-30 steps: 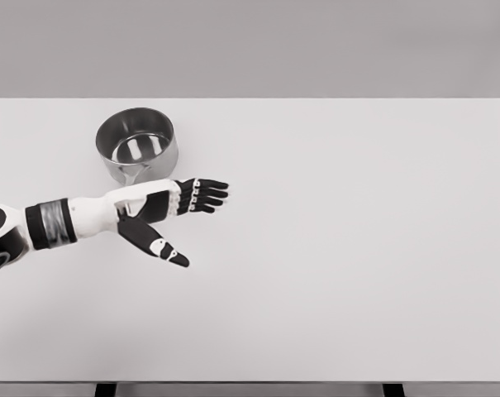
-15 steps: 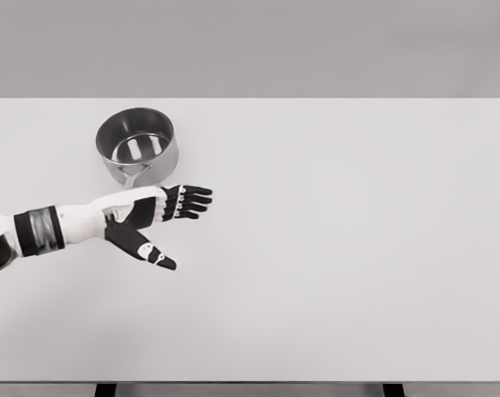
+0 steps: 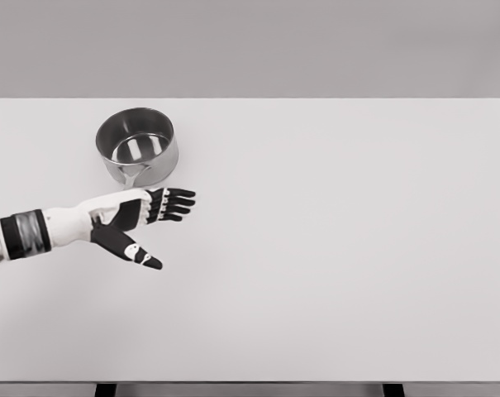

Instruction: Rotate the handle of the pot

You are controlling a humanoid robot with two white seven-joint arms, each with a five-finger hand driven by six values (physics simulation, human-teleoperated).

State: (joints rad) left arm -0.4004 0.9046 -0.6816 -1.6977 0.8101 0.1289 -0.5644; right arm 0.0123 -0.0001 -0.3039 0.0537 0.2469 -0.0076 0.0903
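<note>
A small steel pot (image 3: 136, 146) stands upright at the back left of the white table (image 3: 332, 240). Its short handle (image 3: 131, 176) points toward the front edge and disappears under my left hand. My left hand (image 3: 154, 223) lies just in front of the pot, palm turned sideways, fingers (image 3: 177, 203) stretched to the right and thumb (image 3: 134, 251) pointing down toward me. It is open and holds nothing. Whether the back of the hand touches the handle is hidden. The right arm is out of sight.
The table's front edge runs along the bottom of the head view, with two dark legs (image 3: 106, 389) showing under it. A plain grey wall stands behind the table.
My left hand has drawn back to the left by roughly 40 pixels and slightly down, fingers still spread. The pot has not moved.
</note>
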